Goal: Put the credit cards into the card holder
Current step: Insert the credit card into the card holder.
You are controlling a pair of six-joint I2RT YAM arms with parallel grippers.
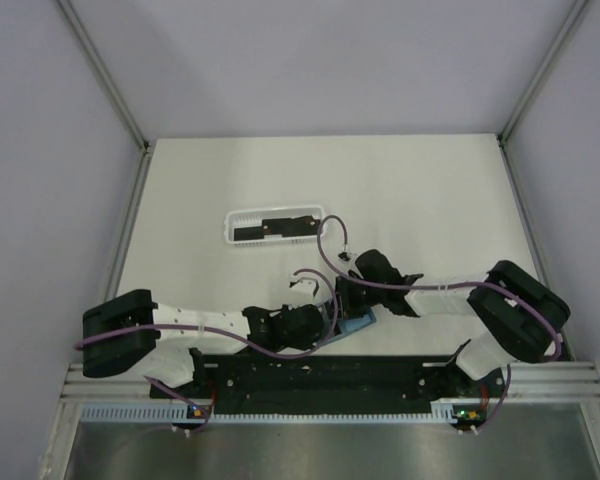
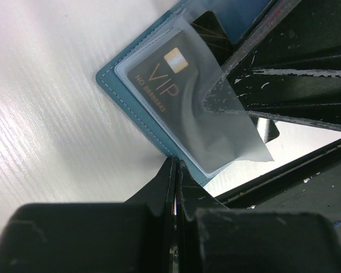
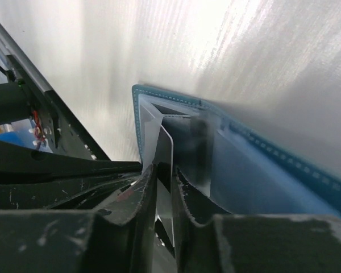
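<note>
The teal-blue card holder [image 1: 358, 322] lies open near the table's front edge, between both grippers. In the left wrist view the card holder [image 2: 122, 77] has a clear sleeve over a black "VIP" credit card [image 2: 165, 85]. My left gripper [image 2: 177, 164] is shut, its tips against the holder's near edge. My right gripper [image 3: 163, 170] is slightly open around a second credit card [image 3: 166, 149], held on edge at the mouth of the holder [image 3: 261, 170]. The right gripper's fingers [image 2: 273, 85] press on the sleeve. More black cards [image 1: 275, 226] lie in the white basket.
The long white basket [image 1: 230, 226] stands at mid-table, behind the grippers. The black base rail [image 1: 330, 385] runs along the near edge, close in front of the holder. Grey walls enclose the table on three sides.
</note>
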